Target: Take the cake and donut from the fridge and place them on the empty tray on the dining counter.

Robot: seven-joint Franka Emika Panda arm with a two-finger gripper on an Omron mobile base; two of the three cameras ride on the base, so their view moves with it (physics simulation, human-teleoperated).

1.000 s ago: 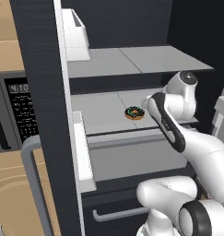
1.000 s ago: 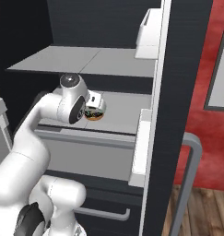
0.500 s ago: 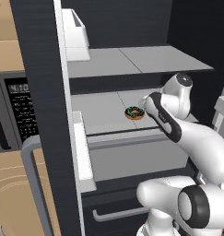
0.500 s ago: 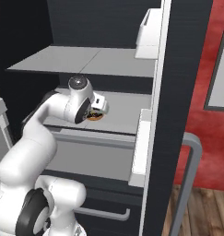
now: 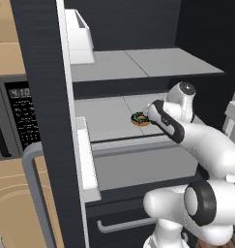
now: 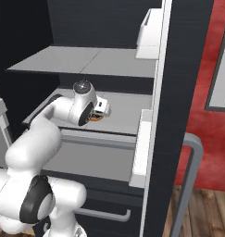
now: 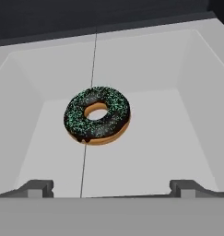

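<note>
- The tool (image 7: 109, 188) hangs inside the fridge (image 5: 36, 58) with its two tips spread wide and nothing between them; in the hand view the donut (image 7: 97, 115) lies just ahead of the tips and a little left of the midpoint between them.
- The donut (image 5: 139, 118) lies flat on the middle light grey shelf (image 5: 109, 116) of the fridge, apart from the shelf walls, close in front of the arm's wrist.
- From the right base view the donut (image 6: 97, 117) is mostly hidden behind the hand, with a sliver showing beside it.
- Progress, as a judgement: the fridge door stands open and the arm has reached the shelf, but the donut is not yet gripped, so the task looks to be past its early stage, with no cake in view in the fridge.
- What is left seems to be closing on the donut, carrying it out and setting it on the tray.
- The donut is a tan ring topped with dark glaze and green sprinkles, its hole facing up, whole and undamaged.
</note>
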